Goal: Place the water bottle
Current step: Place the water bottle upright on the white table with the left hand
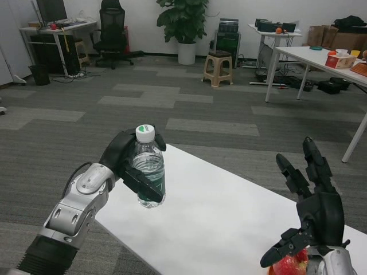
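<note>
The white table (229,217) serves as the reference throughout. At its nearest right edge, low in the view, a red object (291,264) sits partly hidden behind the right hand (312,215); it is an apple. The right hand stands upright above that part of the table, fingers spread apart and pointing up, thumb (284,247) angled down toward the red object. It holds nothing.

At the table's left edge, the left forearm (74,209) rises from the lower left corner of the view, silver casing tilted upward toward the table. The left hand (129,166) is wrapped around the water bottle (149,169), fingers closed across the bottle's body and the palm behind it. The bottle is upright, clear plastic with a white cap (145,132), and appears to carry water (the level cannot be read with certainty). Its base hangs above the table's left margin, not touching the surface.

Beyond the table lies grey carpet (172,97) in banded tones. Farther back stand a tan stool (218,69), a potted plant (184,26) in a white pot, and a black office chair (112,34). To the far right of the table is a second white table (321,57) bearing a red and white box (340,59).
</note>
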Robot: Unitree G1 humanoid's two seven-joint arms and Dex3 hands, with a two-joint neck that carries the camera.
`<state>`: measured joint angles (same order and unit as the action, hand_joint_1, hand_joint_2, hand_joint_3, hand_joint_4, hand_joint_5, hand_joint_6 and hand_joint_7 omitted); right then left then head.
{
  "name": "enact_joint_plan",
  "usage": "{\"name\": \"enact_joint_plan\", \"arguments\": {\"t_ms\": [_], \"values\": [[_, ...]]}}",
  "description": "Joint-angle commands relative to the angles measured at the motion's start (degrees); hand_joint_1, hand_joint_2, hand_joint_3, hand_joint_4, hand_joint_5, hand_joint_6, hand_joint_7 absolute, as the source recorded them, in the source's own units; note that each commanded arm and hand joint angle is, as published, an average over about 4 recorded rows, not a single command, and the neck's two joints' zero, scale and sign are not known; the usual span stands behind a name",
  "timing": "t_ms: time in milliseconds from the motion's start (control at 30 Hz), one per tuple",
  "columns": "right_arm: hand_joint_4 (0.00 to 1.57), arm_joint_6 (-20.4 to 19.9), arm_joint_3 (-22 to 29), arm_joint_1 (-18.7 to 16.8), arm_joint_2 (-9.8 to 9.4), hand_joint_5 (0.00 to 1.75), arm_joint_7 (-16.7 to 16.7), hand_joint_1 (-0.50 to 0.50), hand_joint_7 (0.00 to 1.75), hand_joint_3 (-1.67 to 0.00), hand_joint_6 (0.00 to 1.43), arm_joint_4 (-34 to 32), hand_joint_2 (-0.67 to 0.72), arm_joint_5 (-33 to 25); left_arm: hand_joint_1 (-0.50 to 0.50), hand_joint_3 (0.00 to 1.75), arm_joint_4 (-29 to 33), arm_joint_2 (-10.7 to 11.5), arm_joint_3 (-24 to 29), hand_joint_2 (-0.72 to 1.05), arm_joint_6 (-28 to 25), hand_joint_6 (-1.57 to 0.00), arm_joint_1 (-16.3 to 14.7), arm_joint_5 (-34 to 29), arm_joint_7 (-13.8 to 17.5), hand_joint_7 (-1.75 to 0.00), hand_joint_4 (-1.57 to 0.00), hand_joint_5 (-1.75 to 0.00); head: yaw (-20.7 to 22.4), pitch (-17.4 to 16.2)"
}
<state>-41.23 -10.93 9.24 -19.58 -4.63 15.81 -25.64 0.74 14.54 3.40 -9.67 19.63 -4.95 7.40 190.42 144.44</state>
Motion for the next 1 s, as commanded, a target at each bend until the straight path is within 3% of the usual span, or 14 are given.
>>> {"name": "enact_joint_plan", "arguments": {"t_ms": [33, 300, 433, 567, 733, 867, 1000], "values": [[0.49, -0.25, 0.47, 0.17, -0.20, 0.00, -0.24, -0.08, 0.00, 0.00, 0.00, -0.62, 0.68, -0.20, 0.50, 0.09, 0.73, -0.04, 0.49, 0.16, 0.59, -0.86, -0.03, 0.38, -0.04, -1.61, -1.46, -1.75, -0.08, -0.13], [0.49, -0.25, 0.63, 0.23, -0.20, 0.00, -0.20, -0.08, 0.00, 0.00, 0.00, -0.38, 0.66, -0.29, 0.50, 0.09, -2.28, -0.04, 0.10, 0.10, 4.61, -0.84, -0.03, 0.32, -1.23, -1.61, -1.46, -1.75, -1.30, -1.42], [0.49, -0.25, 0.78, 0.34, -0.20, 0.00, -0.24, -0.08, 0.00, 0.00, 0.00, -0.12, 0.66, -0.29, 0.50, 0.09, -8.83, -0.61, -0.32, 0.10, 13.71, -0.84, -0.08, -0.89, -5.91, -1.61, -1.46, -1.75, -1.86, -2.28], [0.49, -0.25, 0.91, 0.48, -0.20, 0.00, -0.29, -0.08, 0.00, 0.00, 0.00, 0.10, 0.66, -0.24, 0.50, 0.09, -12.21, -0.83, -0.41, 0.10, 16.35, -0.84, -0.08, -0.94, -7.80, -1.61, -1.46, -1.75, -4.92, -4.53], [0.49, -0.21, 0.91, 0.72, -0.20, 0.00, -0.29, -0.08, 0.00, 0.00, 0.00, 0.45, 0.66, -0.29, 0.50, 0.09, -17.53, -0.83, -1.05, 0.10, 20.45, -0.82, 0.25, -1.00, -9.77, -1.61, -1.46, -1.75, -6.25, -4.88], [0.49, -0.21, 0.91, 0.96, -0.20, 0.00, -0.29, -0.08, 0.00, 0.00, 0.00, 0.76, 0.68, -0.29, 0.50, 0.09, -23.46, -0.74, -1.77, 0.14, 25.57, -0.81, 1.95, -0.85, -12.50, -1.61, -1.46, -1.75, -7.86, -5.38], [0.49, -0.16, 1.00, 1.09, -0.20, 0.00, -0.29, -0.08, 0.00, 0.00, 0.00, 0.94, 0.68, -0.29, 0.50, 0.09, -28.21, -0.56, -2.83, 0.07, 28.12, -0.81, 3.79, -0.45, -13.82, -1.61, -1.46, -1.75, -8.74, -5.24]]}}
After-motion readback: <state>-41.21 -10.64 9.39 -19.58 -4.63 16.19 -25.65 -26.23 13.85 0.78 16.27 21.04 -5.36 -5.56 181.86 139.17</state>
